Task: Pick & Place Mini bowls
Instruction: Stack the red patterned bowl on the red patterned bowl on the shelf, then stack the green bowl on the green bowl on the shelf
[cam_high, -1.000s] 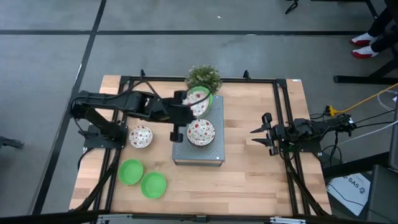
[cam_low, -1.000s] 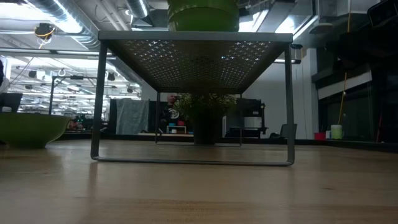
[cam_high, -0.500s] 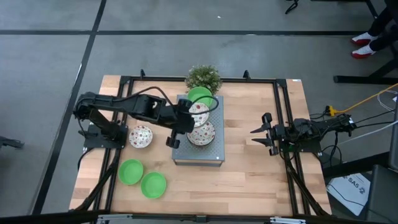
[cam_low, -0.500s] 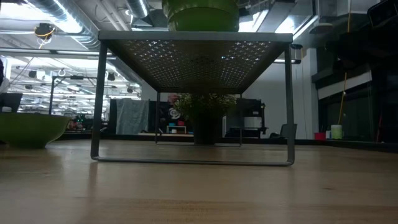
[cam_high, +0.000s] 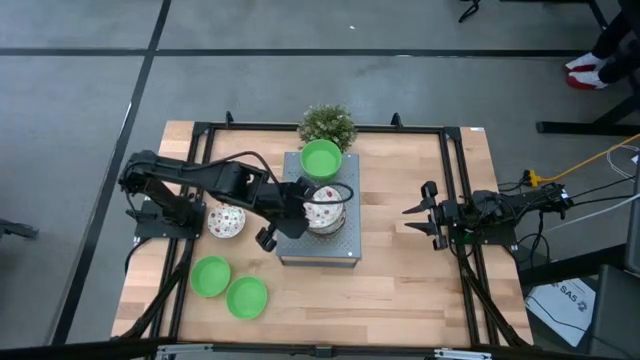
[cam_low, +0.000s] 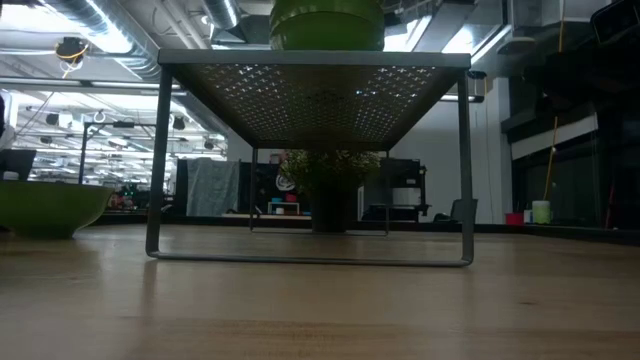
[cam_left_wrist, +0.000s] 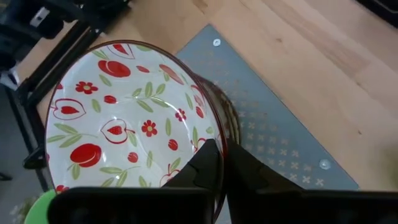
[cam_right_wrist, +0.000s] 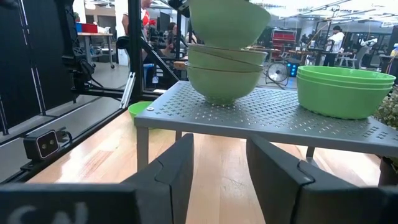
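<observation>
From above, the pale wooden bench (cam_high: 400, 250) carries a grey perforated metal shelf (cam_high: 318, 248) at its middle. The left claw (cam_high: 305, 203) reaches over the shelf and grips the rim of the top speckled bowl (cam_high: 322, 208), which it holds tilted just over a stack there. A stack of plain green bowls (cam_high: 321, 158) stands at the shelf's far end, just beside a bushy potted plant (cam_high: 327, 124). One more speckled bowl (cam_high: 226, 219) lies on the wood left of the shelf, and two green bowls (cam_high: 210, 276) (cam_high: 246, 297) lie side by side near the front left corner. The right claw (cam_high: 422, 213) waits over the bench's right side, fingers parted and empty

At bench height, the shelf's thin rod legs (cam_low: 155, 160) and punched underside show, with the green stack (cam_low: 327, 24) on top and a green bowl's (cam_low: 50, 207) rounded wall at left

The left wrist camera shows the glossy white bowl (cam_left_wrist: 127, 130) painted with red fruit, flowers and green leaves; dark fingers (cam_left_wrist: 205, 163) pinch its rim

The right wrist camera sees smooth stacked bowls (cam_right_wrist: 227, 59) and nested green ones (cam_right_wrist: 345, 90) on the dotted shelf top (cam_right_wrist: 267, 115)
</observation>
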